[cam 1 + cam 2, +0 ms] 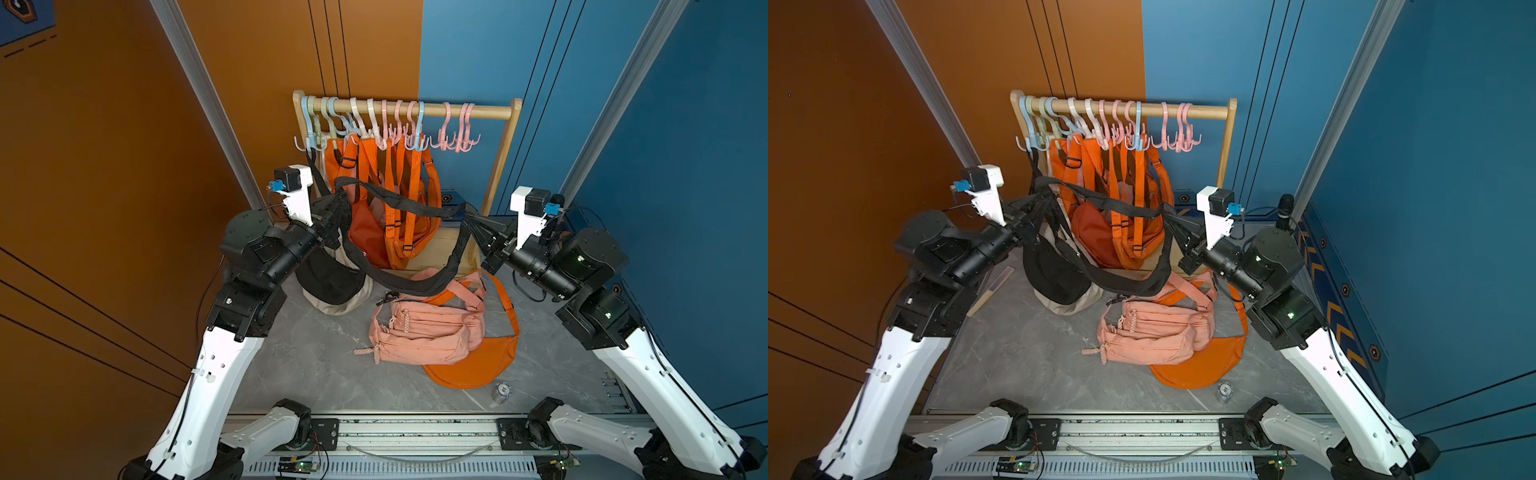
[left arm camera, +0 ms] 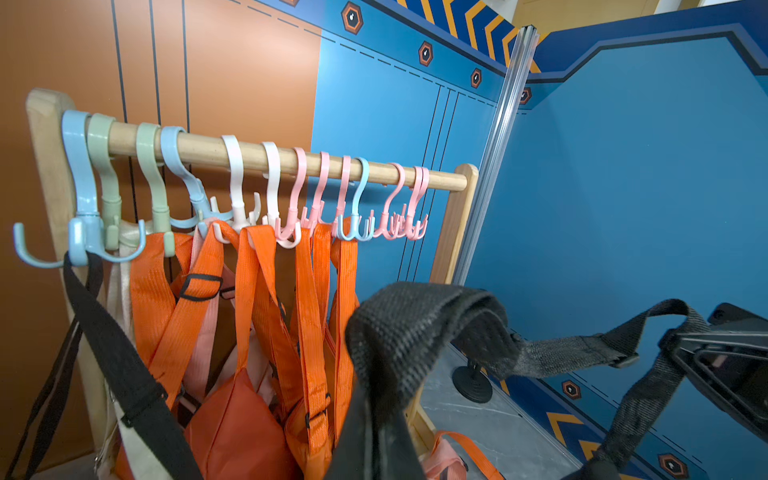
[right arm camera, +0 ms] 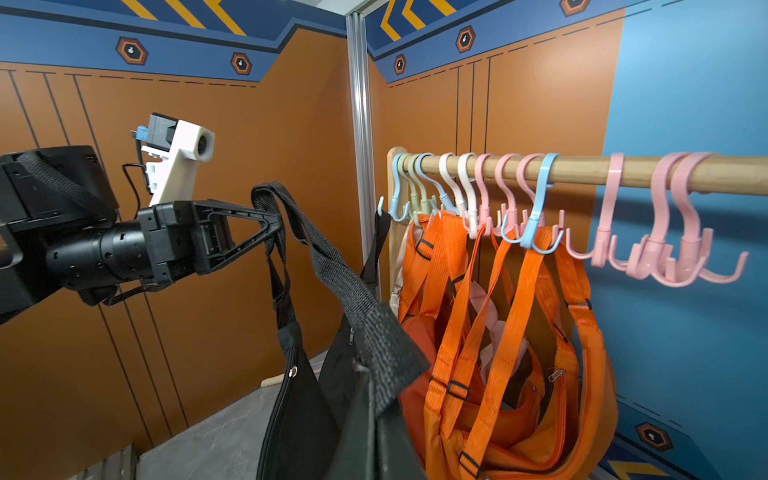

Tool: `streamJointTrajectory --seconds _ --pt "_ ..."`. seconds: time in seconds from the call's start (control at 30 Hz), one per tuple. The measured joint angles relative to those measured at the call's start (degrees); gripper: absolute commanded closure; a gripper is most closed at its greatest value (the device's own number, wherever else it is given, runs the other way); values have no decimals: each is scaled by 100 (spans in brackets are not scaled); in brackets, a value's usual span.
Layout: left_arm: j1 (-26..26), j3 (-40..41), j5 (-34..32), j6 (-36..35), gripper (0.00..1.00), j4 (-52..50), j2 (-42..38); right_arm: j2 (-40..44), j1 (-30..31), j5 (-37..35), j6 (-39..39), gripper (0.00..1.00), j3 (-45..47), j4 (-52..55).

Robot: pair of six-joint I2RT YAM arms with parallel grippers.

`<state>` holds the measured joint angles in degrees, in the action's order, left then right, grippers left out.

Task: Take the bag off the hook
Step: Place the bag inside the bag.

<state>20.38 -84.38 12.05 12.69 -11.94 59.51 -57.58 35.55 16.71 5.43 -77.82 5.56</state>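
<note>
A black bag (image 1: 328, 278) hangs low in front of the wooden rail (image 1: 482, 111), below my left gripper (image 1: 338, 199). That gripper is shut on the bag's black strap (image 1: 395, 203). The strap runs across to my right gripper (image 1: 469, 218), also shut on it, then droops back to the bag. In the right wrist view the left gripper (image 3: 276, 224) pinches the strap in front of the hooks and apart from them. A separate black strap (image 2: 83, 282) hangs from the light-blue hook (image 2: 83, 232) at the rail's left end.
Several orange bags (image 1: 390, 224) hang from the middle hooks. Pink hooks (image 1: 457, 137) at the rail's right end carry nothing. A beige bag (image 1: 332, 307) sits behind the black one. A pink bag (image 1: 424, 332) lies on an orange bag (image 1: 469, 365) on the grey table (image 1: 311, 361).
</note>
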Motion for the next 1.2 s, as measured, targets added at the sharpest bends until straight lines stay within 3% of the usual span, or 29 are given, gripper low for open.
streamJointTrajectory --seconds 0.4,0.73,1.0,1.2 --pt "675 1338 -621 -332 100 -1016 -1937 1539 1108 -407 -118 100 933 968" --pt "706 2404 -892 -190 100 -1808 -3259 2385 1290 -866 -48 100 2411 1246" --pt "848 3834 -1078 367 100 -1567 -2774 1982 1266 -1281 254 100 3681 673" --pt "1176 4006 -1322 472 100 -785 -1823 1338 835 -1462 459 100 3880 197"
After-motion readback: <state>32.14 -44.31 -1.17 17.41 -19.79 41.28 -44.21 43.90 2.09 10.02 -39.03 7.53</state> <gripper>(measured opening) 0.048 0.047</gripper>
